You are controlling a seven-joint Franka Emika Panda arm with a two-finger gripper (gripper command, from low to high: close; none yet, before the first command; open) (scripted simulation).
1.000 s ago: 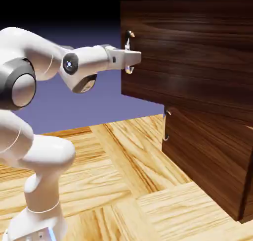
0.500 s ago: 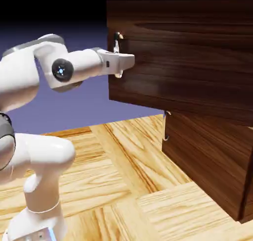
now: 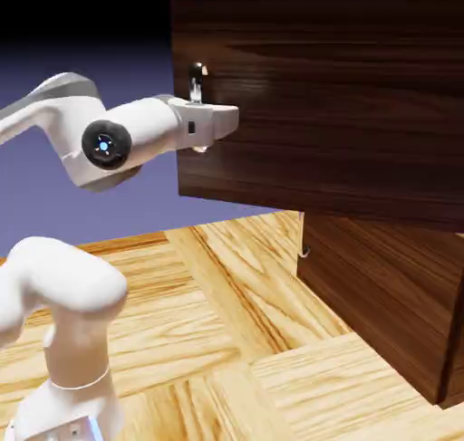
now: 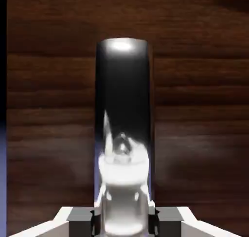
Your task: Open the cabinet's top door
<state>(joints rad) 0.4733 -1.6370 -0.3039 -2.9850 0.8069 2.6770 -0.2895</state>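
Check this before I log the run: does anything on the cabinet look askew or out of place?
Only the top door: it juts out past the lower panel instead of lying flush with it. The gripper is shut on its silver handle, so it is simply open. No damage shows.

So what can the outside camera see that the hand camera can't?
Only the exterior view shows the white arm, the wooden floor, the cabinet below, and the top door swung out from it. Only the hand view shows the shiny handle up close, clamped between the grey fingertips. Both show the gripper shut on that handle against dark wood.
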